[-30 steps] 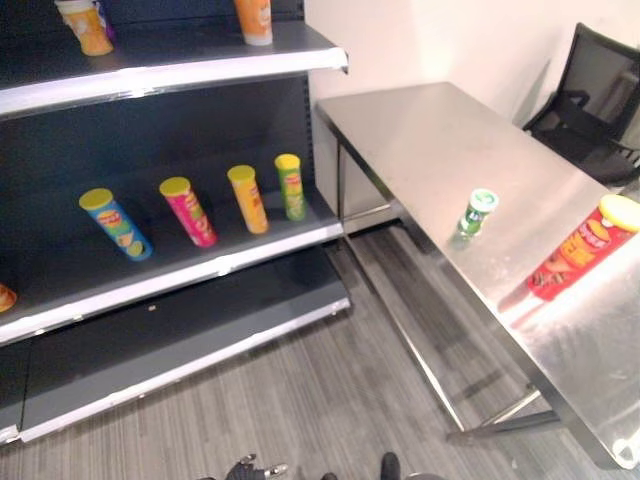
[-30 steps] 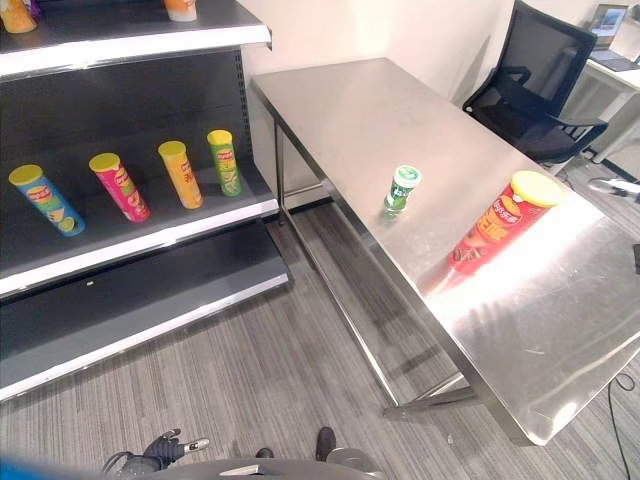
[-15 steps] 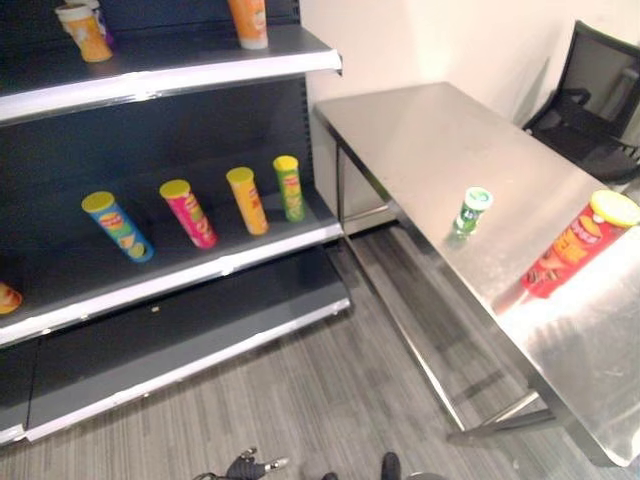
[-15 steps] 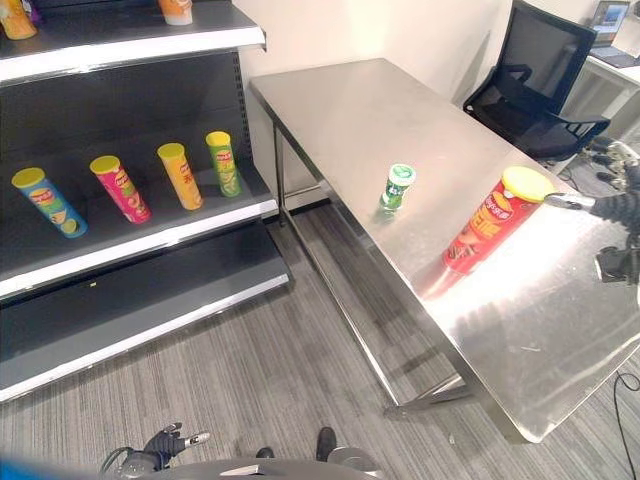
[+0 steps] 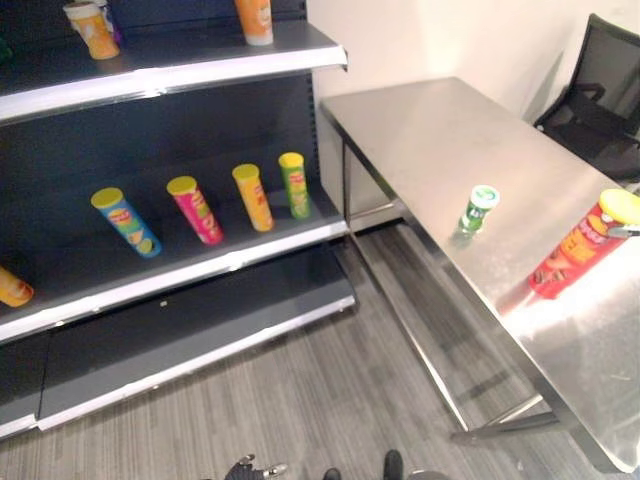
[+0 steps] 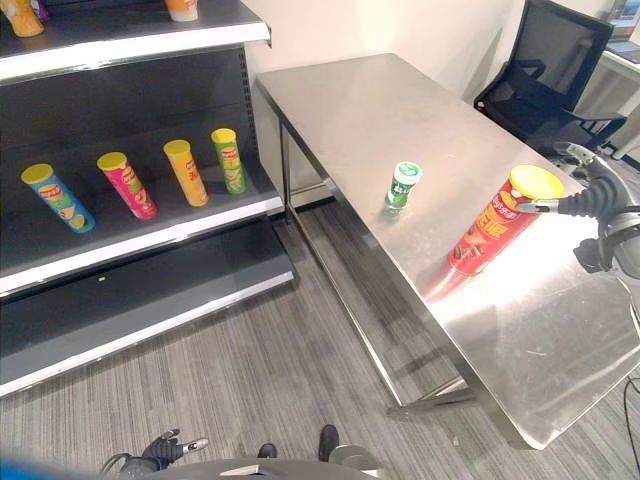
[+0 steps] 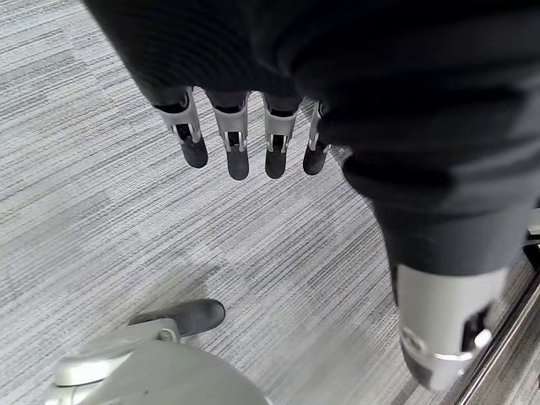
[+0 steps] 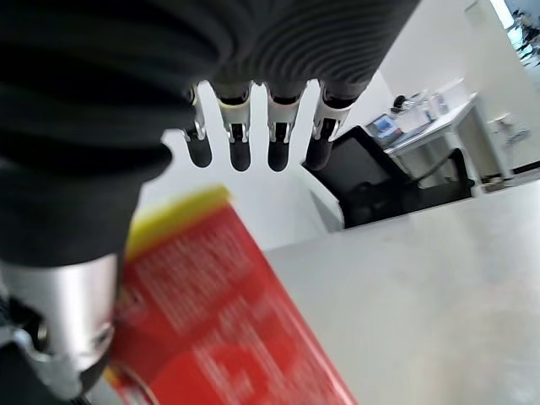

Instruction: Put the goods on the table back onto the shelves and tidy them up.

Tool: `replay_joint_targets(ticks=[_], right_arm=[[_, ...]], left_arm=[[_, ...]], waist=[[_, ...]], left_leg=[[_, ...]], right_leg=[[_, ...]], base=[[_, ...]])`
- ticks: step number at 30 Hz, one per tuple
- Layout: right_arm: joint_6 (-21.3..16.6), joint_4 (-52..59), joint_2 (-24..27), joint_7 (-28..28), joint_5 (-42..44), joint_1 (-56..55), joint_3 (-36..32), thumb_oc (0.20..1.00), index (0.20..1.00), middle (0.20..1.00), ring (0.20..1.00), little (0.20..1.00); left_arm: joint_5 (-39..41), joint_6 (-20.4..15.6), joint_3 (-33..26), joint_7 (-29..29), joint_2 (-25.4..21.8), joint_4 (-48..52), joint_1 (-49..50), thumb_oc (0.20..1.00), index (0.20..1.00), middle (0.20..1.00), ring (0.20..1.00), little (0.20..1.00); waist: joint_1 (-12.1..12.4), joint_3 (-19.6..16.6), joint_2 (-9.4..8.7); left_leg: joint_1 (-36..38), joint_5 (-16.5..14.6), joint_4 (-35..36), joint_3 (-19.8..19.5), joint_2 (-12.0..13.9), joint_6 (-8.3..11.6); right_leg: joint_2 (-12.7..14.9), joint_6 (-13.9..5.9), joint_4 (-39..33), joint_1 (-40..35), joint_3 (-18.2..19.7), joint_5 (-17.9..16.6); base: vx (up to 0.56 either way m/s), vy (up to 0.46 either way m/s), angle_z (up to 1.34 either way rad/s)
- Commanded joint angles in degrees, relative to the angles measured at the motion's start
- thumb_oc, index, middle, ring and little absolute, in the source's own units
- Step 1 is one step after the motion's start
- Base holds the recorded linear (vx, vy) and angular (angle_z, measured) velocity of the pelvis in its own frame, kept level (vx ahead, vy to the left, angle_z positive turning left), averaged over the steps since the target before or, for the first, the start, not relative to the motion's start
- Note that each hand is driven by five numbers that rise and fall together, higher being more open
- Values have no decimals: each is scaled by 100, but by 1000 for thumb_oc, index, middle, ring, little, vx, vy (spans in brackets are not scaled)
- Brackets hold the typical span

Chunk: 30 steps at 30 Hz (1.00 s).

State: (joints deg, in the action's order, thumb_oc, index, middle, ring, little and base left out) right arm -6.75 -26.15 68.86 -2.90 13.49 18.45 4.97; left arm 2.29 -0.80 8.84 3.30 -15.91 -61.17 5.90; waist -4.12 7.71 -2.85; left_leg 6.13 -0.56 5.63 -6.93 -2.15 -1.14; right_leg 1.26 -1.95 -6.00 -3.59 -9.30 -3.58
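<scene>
A tall red chip can with a yellow lid (image 6: 500,222) stands upright nearer the table's left edge. A small green can (image 6: 402,185) stands upright further back on the steel table (image 6: 380,110). My right hand (image 6: 592,199) reaches in from the right, open, with one fingertip at the red can's lid. In the right wrist view its straight fingers (image 8: 279,126) are spread just before the red can (image 8: 219,287). My left hand (image 6: 160,450) hangs low over the floor; its fingers (image 7: 232,139) are relaxed and hold nothing.
The middle shelf (image 5: 200,268) holds blue (image 5: 125,222), pink (image 5: 195,210), orange (image 5: 252,198) and green (image 5: 293,186) cans in a row. An orange can (image 5: 254,20) and a cup (image 5: 90,30) stand on the top shelf. A black office chair (image 6: 545,70) sits behind the table.
My right hand has come in from the right and now reaches the red can's lid. The camera has shifted slightly; the cans have stayed in place.
</scene>
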Motion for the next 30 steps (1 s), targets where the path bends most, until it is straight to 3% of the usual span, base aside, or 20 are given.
replay_joint_targets(ticks=[1,8,18,19,20,27,30], right_arm=[[-105,-19,401,90,-129,466,237,1000,1000,1000,1000,1000],[-84,-230,359,24,-50,699,555,1000,1000,1000,1000,1000],[-92,-65,295,-600,695,814,998,1000,1000,1000,1000,1000],[-91,-49,309,-642,741,828,1047,573,573,573,573,573],[-100,-15,314,-690,798,797,1040,200,200,200,200,200],[-125,47,311,-627,754,694,884,200,200,200,200,200],[-167,238,269,-414,645,382,360,200,200,200,200,200]], left_arm=[[266,-154,158,42,-164,-154,-211,1000,1000,1000,1000,1000],[316,-165,187,27,-180,-138,-189,1000,1000,1000,1000,1000],[312,-194,271,-114,-209,-97,-172,1000,1000,1000,1000,1000],[316,-196,276,-133,-205,-91,-172,1000,1000,1000,1000,1000],[309,-201,285,-140,-201,-91,-164,1000,1000,1000,1000,1000],[289,-190,281,-162,-173,-137,-167,1000,1000,1000,1000,1000],[275,-178,201,-142,-169,-135,-158,1000,1000,1000,1000,1000]], waist=[[308,-78,-268],[342,-56,-286],[406,-35,-325],[410,-35,-327],[411,-35,-331],[411,-37,-341],[396,-32,-325]], left_leg=[[194,-555,-63,543,354,347],[163,-532,-63,493,356,367],[156,-517,-63,431,377,395],[157,-516,-63,432,378,398],[156,-515,-63,428,381,403],[159,-515,-63,415,400,414],[161,-513,-63,397,410,418]], right_leg=[[-80,-87,100,-377,107,965],[-85,-74,100,-372,38,979],[-89,-64,100,-395,-40,1010],[-89,-65,100,-396,-42,1011],[-90,-66,100,-396,-50,1013],[-102,-55,100,-402,-69,1034],[-120,-32,100,-418,-81,1060]], base=[[0,0,0],[0,-3,1],[2,-9,6],[0,0,0],[0,0,0],[0,-5,0],[1,-55,4]])
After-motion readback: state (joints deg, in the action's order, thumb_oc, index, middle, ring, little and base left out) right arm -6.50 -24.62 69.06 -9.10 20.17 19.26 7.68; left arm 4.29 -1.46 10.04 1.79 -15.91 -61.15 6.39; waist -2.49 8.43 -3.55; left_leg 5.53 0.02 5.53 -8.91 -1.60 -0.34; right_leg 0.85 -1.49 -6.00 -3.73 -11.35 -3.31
